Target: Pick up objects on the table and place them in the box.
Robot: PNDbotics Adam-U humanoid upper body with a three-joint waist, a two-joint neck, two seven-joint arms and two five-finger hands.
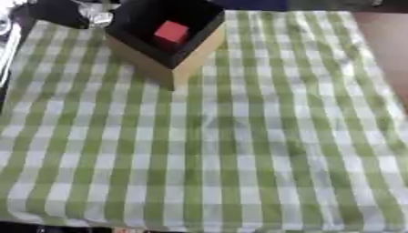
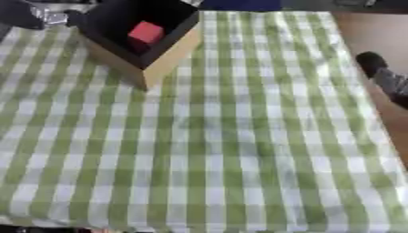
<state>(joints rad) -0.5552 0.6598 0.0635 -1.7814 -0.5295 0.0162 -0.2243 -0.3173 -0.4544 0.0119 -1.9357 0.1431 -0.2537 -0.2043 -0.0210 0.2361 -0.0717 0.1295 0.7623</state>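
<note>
On green checked cloth [image 1: 239, 150], box [image 1: 187, 57] holding red cube [image 1: 170, 32], right hand [image 2: 382, 75] fingers indiscernible, no writing.

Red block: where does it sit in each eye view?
Left eye view: red block inside the box, upper centre-left.
Right eye view: red block in the same box, shifted further left.
Shared landmark: the box's near corner on the green checked cloth.
</note>
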